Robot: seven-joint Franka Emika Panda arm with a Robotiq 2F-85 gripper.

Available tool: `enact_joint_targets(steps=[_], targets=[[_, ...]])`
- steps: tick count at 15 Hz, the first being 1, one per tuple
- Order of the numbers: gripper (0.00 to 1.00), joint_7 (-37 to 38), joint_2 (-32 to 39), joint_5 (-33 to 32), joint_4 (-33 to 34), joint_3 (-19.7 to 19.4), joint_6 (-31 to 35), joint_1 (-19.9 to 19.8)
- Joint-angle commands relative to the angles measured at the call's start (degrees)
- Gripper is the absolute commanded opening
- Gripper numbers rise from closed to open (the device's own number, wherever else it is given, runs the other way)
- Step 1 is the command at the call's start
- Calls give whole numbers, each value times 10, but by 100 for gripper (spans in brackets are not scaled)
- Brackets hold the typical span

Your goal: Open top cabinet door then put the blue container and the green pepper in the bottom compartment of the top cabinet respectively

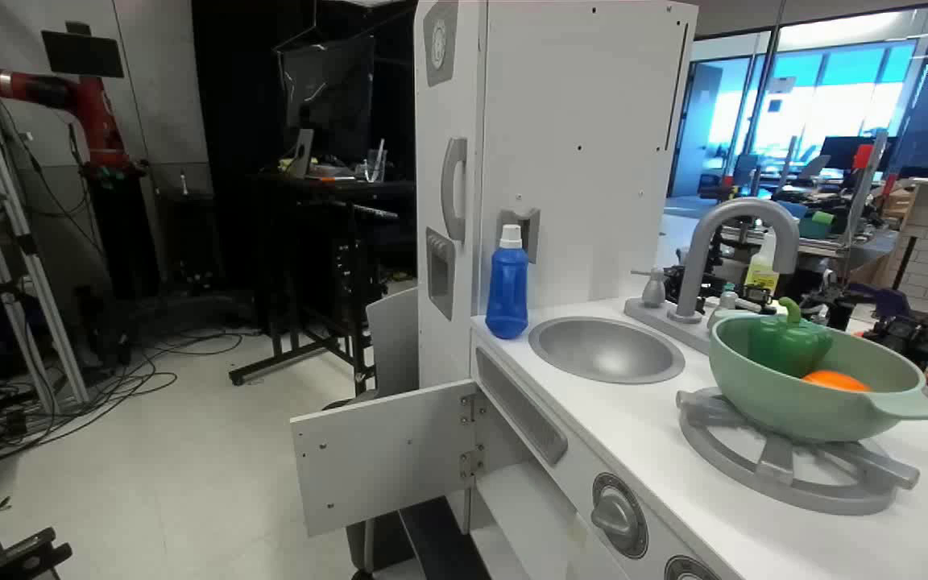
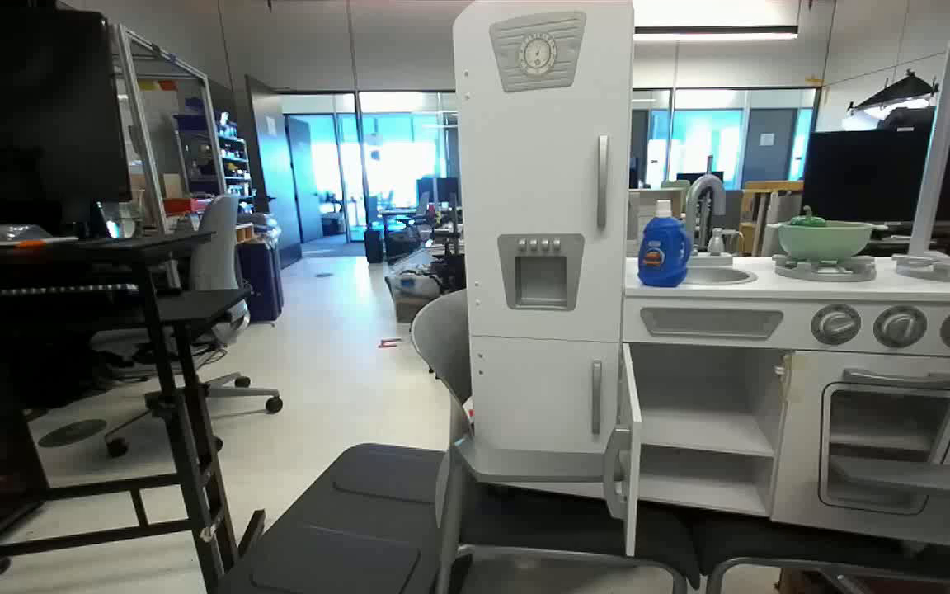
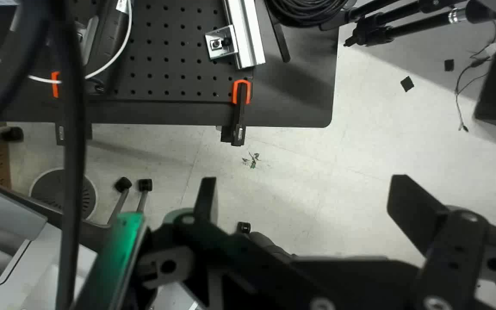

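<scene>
The top cabinet (image 2: 541, 132) stands tall and white, and its side also shows in an exterior view (image 1: 585, 105). The top cabinet door (image 2: 483, 190) is shut, with its grey handle (image 2: 603, 181) on the right edge. The bottom compartment is below it, its door shut. The blue container (image 1: 508, 292) stands upright on the counter beside the cabinet, also in an exterior view (image 2: 663, 254). The green pepper (image 1: 790, 346) lies in the pale green bowl (image 1: 794, 407); its top shows in an exterior view (image 2: 807, 218). My gripper (image 3: 303, 177) is open and empty above the floor, out of both exterior views.
A low cupboard door (image 1: 383, 459) hangs open below the counter (image 1: 593, 403). A tap (image 1: 698, 250) stands behind the sink (image 1: 609, 354). An orange toy (image 1: 834, 380) shares the bowl. A grey chair (image 2: 442, 346) stands by the cabinet. A black table (image 3: 295, 94) has clamps.
</scene>
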Motion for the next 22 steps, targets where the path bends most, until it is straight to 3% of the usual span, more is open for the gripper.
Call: enact_joint_targets(steps=[1,7,11,17,22], targets=[[100,-4,0,4,2,8,-2,-10],[100,20,14,7,12,11,19,-20],[100,85,80,5,46,14,111,-47],[100,240,265,-26,186,43,248,-57],[100,440,432,-171,351,51,281,-23]])
